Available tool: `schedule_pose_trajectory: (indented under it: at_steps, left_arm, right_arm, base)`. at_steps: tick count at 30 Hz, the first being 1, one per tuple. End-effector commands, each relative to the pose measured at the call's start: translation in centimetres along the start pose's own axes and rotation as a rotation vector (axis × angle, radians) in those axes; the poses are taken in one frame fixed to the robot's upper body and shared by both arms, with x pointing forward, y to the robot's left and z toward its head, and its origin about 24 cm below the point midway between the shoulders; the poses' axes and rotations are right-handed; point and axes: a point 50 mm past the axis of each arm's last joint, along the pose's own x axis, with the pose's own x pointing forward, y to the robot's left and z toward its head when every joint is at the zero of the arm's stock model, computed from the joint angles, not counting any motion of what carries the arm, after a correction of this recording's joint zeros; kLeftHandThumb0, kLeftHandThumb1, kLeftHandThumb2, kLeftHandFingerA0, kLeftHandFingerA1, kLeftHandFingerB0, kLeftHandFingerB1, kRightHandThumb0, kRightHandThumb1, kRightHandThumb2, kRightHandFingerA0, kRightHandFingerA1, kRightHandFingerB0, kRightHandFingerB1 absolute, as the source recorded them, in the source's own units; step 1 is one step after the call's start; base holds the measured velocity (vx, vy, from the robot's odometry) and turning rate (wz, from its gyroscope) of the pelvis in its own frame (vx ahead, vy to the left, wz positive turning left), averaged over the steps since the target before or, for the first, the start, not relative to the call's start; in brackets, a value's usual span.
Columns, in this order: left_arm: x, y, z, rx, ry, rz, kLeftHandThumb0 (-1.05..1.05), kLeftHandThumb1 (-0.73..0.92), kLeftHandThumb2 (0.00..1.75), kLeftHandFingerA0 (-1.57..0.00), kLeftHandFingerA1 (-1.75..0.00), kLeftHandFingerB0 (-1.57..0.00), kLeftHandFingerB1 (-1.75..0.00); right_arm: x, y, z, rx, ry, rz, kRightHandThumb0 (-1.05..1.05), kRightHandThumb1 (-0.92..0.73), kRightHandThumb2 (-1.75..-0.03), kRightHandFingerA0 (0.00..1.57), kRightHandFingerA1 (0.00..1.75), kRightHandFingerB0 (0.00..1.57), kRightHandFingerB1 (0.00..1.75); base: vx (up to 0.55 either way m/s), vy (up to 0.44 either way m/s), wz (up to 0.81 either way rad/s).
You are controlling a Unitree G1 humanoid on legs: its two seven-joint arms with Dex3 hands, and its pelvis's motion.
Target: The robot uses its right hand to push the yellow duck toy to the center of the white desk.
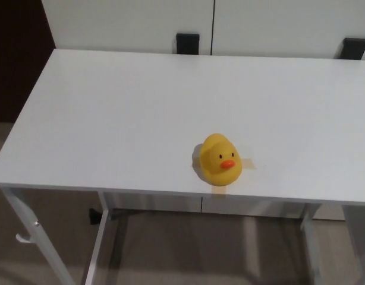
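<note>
A yellow duck toy (220,159) with an orange beak stands upright on the white desk (129,113), close to the desk's front edge and a little right of the middle. Its beak faces me. Neither of my hands shows anywhere in the head view.
Two black brackets (188,43) (354,48) sit against the white wall behind the desk's far edge. A dark panel (19,53) stands at the far left. Below the front edge I see the white desk legs (28,231) and a beige floor (188,249).
</note>
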Motion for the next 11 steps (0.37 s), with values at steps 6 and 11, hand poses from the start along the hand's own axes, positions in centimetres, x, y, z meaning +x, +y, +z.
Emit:
schedule_pose_trajectory:
  at_steps: [6,11]
  left_arm:
    - [0.14,1.07,0.79,-0.029,-0.012,0.036,-0.14,0.63,0.68,-0.84,-0.71,-0.79,-0.63]
    - [0.15,1.18,0.88,-0.024,-0.015,0.038,-0.11,0.61,0.76,-0.84,-0.70,-0.81,-0.64]
  right_arm:
    - [0.46,-0.01,0.92,0.006,-0.025,0.014,-0.08,-0.59,-0.87,1.08,0.54,0.84,0.53]
    - [0.48,0.01,0.87,0.020,-0.027,0.017,-0.08,-0.57,-0.87,1.08,0.55,0.83,0.55]
  base:
    - [0.00,0.000,0.00]
    - [0.00,0.000,0.00]
